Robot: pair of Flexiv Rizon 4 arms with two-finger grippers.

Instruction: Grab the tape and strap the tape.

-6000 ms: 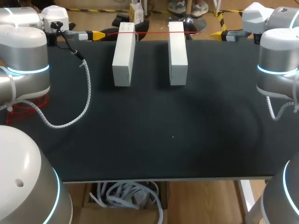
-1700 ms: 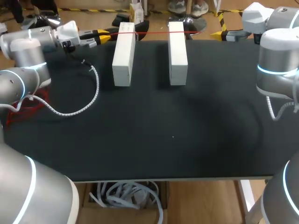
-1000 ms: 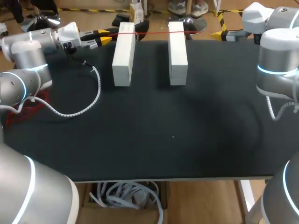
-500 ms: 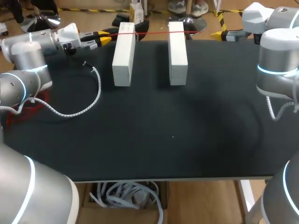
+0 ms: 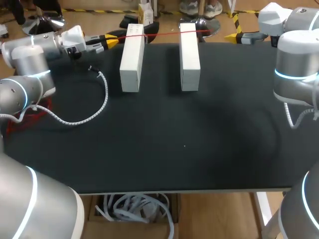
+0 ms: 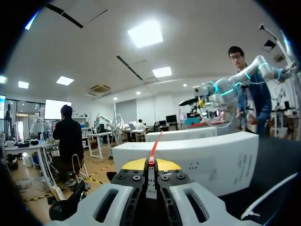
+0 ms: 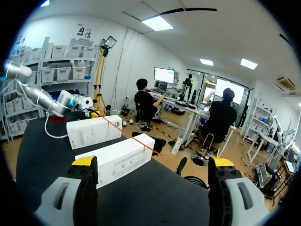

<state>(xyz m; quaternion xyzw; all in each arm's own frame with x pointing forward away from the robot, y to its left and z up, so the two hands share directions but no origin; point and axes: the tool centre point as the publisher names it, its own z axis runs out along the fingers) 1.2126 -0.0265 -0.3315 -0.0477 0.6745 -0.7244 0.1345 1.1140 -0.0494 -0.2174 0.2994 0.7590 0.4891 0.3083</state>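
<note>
A thin red tape (image 5: pixel 164 34) runs across the far ends of two white blocks, the left block (image 5: pixel 132 57) and the right block (image 5: pixel 189 56). My left gripper (image 5: pixel 112 39) sits just left of the left block, shut on the tape's end. In the left wrist view the tape (image 6: pixel 155 143) leaves the closed yellow tips (image 6: pixel 150 164) and passes over the block (image 6: pixel 207 160). My right gripper (image 5: pixel 230 37) hangs at the table's far right corner, open, apart from the tape. From the right wrist, the gripper (image 7: pixel 153 162) faces both blocks (image 7: pixel 117 157) and the tape (image 7: pixel 127 134).
The black table (image 5: pixel 174 139) stretches in front of the blocks. A white coiled cable (image 5: pixel 94 107) from my left arm loops over the table's left part. A red cable bundle (image 5: pixel 30 117) lies at the left edge.
My left gripper's fingers have closed onto the red tape. The tape now slants slightly instead of lying level. The right arm has not moved.
</note>
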